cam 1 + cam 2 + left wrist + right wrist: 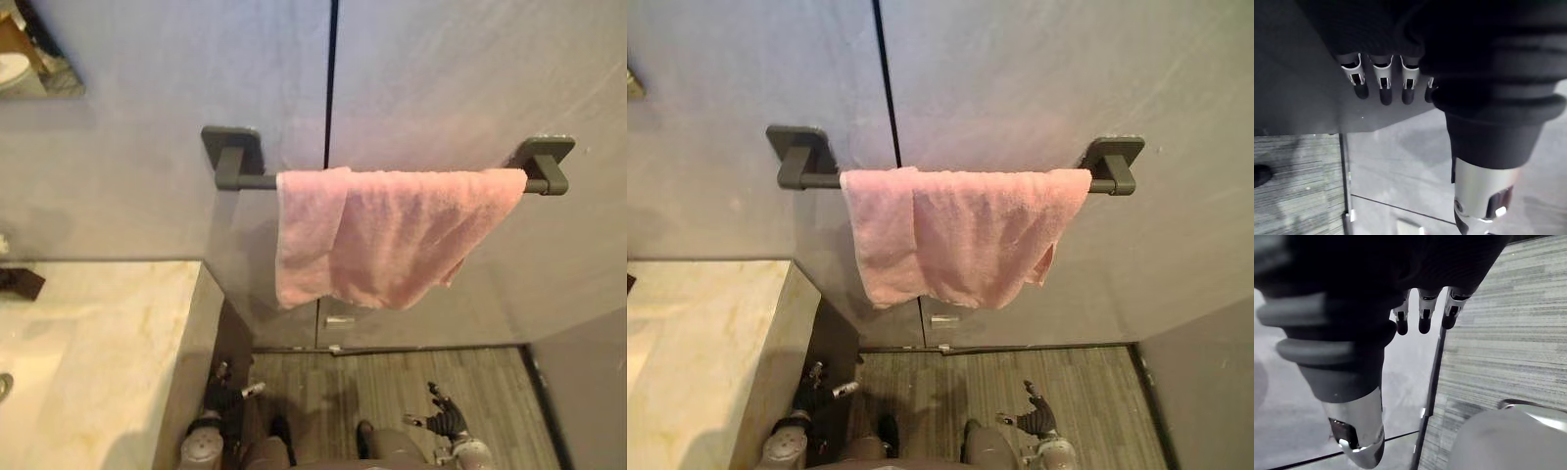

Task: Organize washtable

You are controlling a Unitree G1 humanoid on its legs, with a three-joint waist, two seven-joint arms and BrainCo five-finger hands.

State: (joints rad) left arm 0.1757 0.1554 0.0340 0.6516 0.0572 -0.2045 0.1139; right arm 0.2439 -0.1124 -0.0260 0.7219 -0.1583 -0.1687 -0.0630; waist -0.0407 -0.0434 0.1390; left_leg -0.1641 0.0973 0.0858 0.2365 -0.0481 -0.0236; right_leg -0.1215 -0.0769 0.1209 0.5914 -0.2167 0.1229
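A pink towel (382, 235) hangs unevenly over a dark grey bar (250, 181) fixed to the grey wall, bunched toward the bar's right end. The marble-topped washtable (108, 352) stands at the lower left. My left hand (223, 397) hangs low beside the washtable's dark side, well below the towel. Its fingers (1383, 81) are straight and hold nothing. My right hand (446, 416) hangs low over the floor at the lower right. Its fingers (1422, 308) are relaxed, with nothing in them.
A basin (24, 362) is sunk into the washtable top, with a dark tap (20, 282) behind it. A mirror corner (34, 49) shows at the upper left. Striped floor (392, 382) lies below the towel, bounded by a grey wall (588, 392) on the right.
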